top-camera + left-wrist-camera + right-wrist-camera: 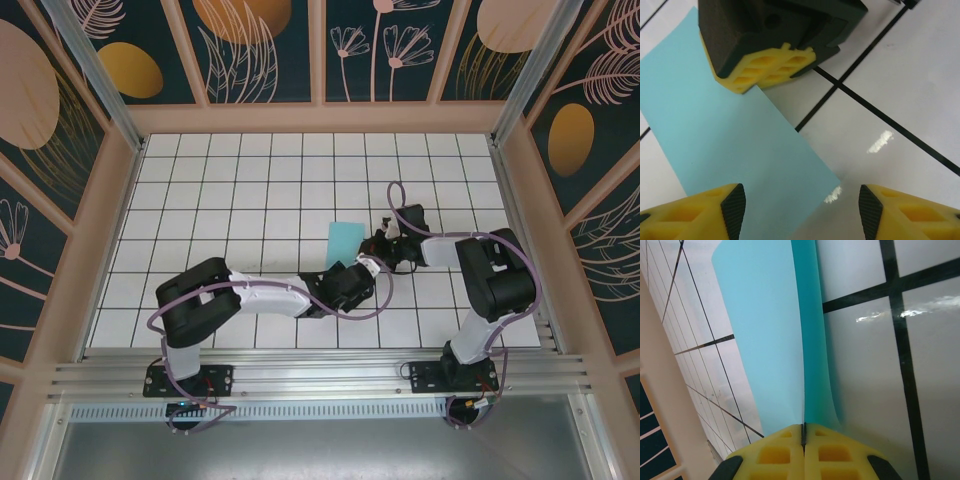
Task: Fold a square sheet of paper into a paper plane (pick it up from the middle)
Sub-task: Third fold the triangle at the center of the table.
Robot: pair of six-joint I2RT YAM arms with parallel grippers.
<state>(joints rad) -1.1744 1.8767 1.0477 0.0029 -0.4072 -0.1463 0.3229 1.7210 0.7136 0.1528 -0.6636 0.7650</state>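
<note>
Top view: the sheet (345,242) lies on the white tiled table (250,190), about mid-table, a bit R of centre. From here it reads as a narrow, slightly tilted rectangle, light teal and plain. Both arms reach in toward its near-R corner. L gripper (360,275) comes from the near-L side, just below the sheet. R gripper (382,243) comes from the R, right beside the sheet's edge. The two heads are close together, and finger detail is too small to read here. L wrist view: L gripper (802,212) has its fingers (735,210) spread wide apart w/ nothing between them. The L pad hangs over the sheet (730,140), the R pad over bare tile, and the sheet's corner falls in the gap. The sheet lies flat, crossing a black grid line (880,117). At the top, R gripper (765,72) has its yellow tips squeezed together at the sheet's far edge. R wrist view: R gripper (804,445) has its fingers pressed tight, seam to seam, pinching the sheet (765,330), which runs straight out of the seam. There is a lighter wide face on the L and a darker teal strip along its R side, curving down to the tile. Can't tell if that strip is a 2nd layer or a curled edge.
</note>
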